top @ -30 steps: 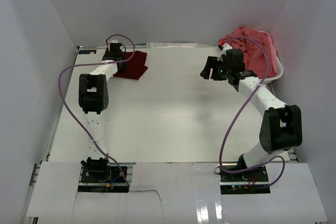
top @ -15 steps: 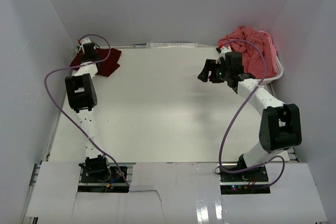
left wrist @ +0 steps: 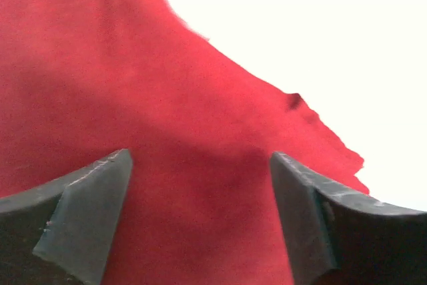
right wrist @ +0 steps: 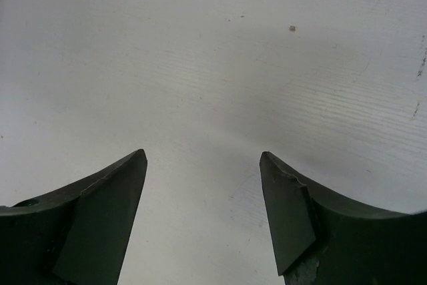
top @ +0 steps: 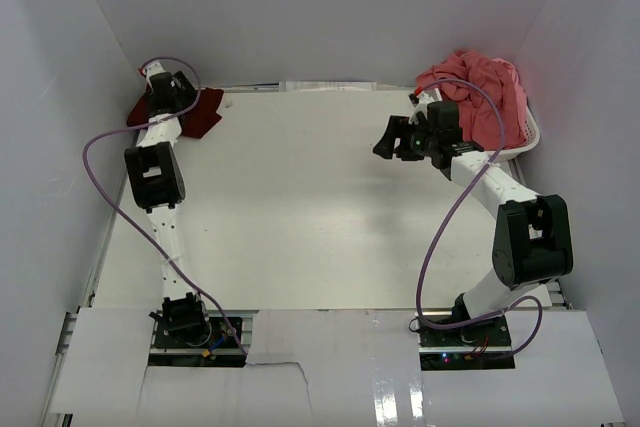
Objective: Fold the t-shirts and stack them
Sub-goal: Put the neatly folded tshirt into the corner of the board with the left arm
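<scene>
The dark maroon t-shirt point(top: 206, 113) lies folded small in the far left corner of the table. My left gripper point(top: 160, 97) sits right over it. In the left wrist view the maroon t-shirt point(left wrist: 167, 98) fills most of the picture, and the left gripper point(left wrist: 200, 158) stands open above it, with no cloth pinched between the jaws. The coral pink t-shirt point(top: 478, 87) is heaped in the white basket point(top: 530, 137) at the far right. My right gripper point(top: 388, 141) hovers left of the basket, and the right gripper point(right wrist: 203, 155) is open over bare table.
White walls close in the table on the left, back and right. The left arm's purple cable point(top: 100, 162) loops beside its forearm. The maroon shirt lies close to the left wall and the table's back edge point(top: 320, 87).
The left arm has swung left and back, dragging the maroon shirt into the far left corner, and its jaws have opened. The right gripper has drifted slightly left.
</scene>
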Available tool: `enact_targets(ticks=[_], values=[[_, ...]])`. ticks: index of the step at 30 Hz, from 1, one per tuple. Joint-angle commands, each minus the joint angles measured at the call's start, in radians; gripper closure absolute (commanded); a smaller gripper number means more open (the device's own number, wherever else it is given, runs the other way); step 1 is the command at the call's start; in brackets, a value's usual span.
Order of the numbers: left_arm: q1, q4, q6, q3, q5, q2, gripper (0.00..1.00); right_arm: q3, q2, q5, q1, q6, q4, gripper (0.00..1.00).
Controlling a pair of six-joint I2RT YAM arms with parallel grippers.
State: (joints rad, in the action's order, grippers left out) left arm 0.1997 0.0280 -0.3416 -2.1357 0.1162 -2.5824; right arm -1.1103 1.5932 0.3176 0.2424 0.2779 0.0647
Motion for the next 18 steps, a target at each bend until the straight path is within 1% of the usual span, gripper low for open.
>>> enact_targets(ticks=[1,2,3,5,6,7,8,9,10,11,12,13,14,16,17,18], values=[[-0.011,-0.060,-0.092,-0.047,-0.107,0.080,0.02,0.016,-0.042,-0.002,0.003,-0.006,-0.054,0.25],[-0.026,-0.071,-0.105,-0.026,-0.102,0.114,0.02,0.017,-0.045,-0.005,0.003,-0.008,-0.081,0.22],[-0.037,-0.086,-0.117,0.047,-0.107,0.201,0.02,0.006,-0.042,-0.029,0.001,-0.011,-0.077,0.22],[-0.075,-0.131,-0.126,0.130,-0.108,0.298,0.02,-0.058,-0.036,-0.057,-0.006,-0.031,-0.063,0.21],[-0.092,-0.131,-0.131,0.164,-0.098,0.344,0.02,-0.087,-0.027,-0.074,-0.009,-0.054,-0.024,0.21],[-0.104,-0.125,-0.131,0.228,-0.111,0.432,0.02,-0.121,-0.018,-0.113,-0.012,-0.066,0.001,0.21],[-0.127,-0.117,-0.131,0.258,-0.150,0.474,0.02,-0.188,-0.009,-0.130,-0.020,-0.078,0.027,0.21],[-0.138,-0.108,-0.123,0.285,-0.198,0.516,0.02,-0.221,0.008,-0.155,-0.026,-0.101,0.081,0.21],[-0.149,-0.073,-0.119,0.342,-0.205,0.598,0.02,-0.250,0.019,-0.164,-0.031,-0.109,0.107,0.21],[-0.173,-0.062,-0.111,0.374,-0.205,0.641,0.02,-0.307,0.025,-0.170,-0.044,-0.115,0.133,0.16],[-0.181,-0.051,-0.103,0.410,-0.216,0.684,0.02,-0.327,0.033,-0.186,-0.052,-0.115,0.173,0.10],[-0.183,-0.051,-0.094,0.454,-0.225,0.732,0.02,-0.344,0.034,-0.189,-0.057,-0.117,0.194,0.07],[-0.228,-0.048,-0.088,0.543,-0.231,0.825,0.02,-0.358,0.031,-0.192,-0.061,-0.120,0.208,0.01],[-0.244,-0.007,-0.099,0.611,-0.250,0.908,0.02,-0.361,0.002,-0.160,-0.061,-0.126,0.216,0.10],[-0.255,0.015,-0.106,0.660,-0.263,0.980,0.02,-0.352,-0.009,-0.149,-0.061,-0.114,0.210,0.10],[-0.261,0.035,-0.114,0.681,-0.276,1.011,0.02,-0.336,-0.030,-0.111,-0.060,-0.100,0.205,0.10]])
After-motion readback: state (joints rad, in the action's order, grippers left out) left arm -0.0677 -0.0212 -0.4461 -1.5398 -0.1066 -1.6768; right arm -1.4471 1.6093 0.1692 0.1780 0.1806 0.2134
